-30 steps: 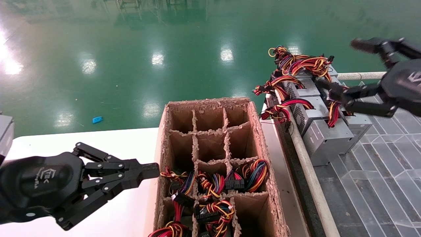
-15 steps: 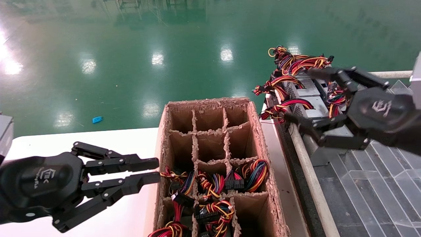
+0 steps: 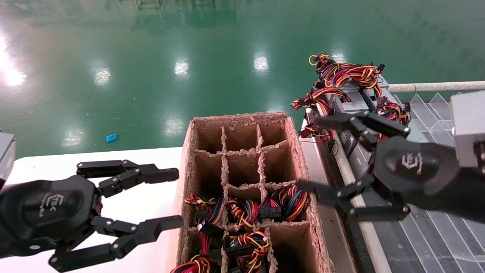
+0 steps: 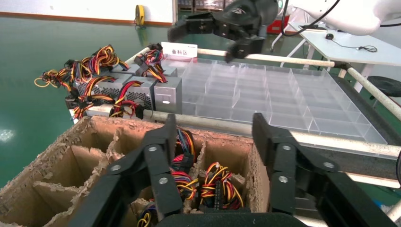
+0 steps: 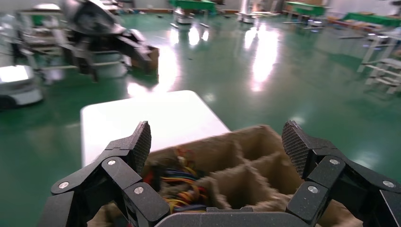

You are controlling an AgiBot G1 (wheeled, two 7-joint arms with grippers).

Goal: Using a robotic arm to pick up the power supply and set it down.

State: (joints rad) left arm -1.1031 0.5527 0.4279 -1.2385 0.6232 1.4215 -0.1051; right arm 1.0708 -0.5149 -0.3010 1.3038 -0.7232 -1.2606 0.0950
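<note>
Empty, jaws wide apart, the black right gripper (image 3: 316, 153) hangs beside the brown divided cardboard box (image 3: 291, 132), grey sheet-metal power supplies (image 3: 350, 110) just beyond it.

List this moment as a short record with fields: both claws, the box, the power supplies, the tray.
left claw: open, empty, over the white table, beside the cardboard box's left wall
right claw: open, empty, at the box's right edge
cardboard box: divided into compartments; far ones empty, near ones hold power supplies with coloured wires up
power supplies: grey metal boxes grouped at the far end of the clear tray, wires bundled on top
clear tray: partitioned, to the right of the box
</note>
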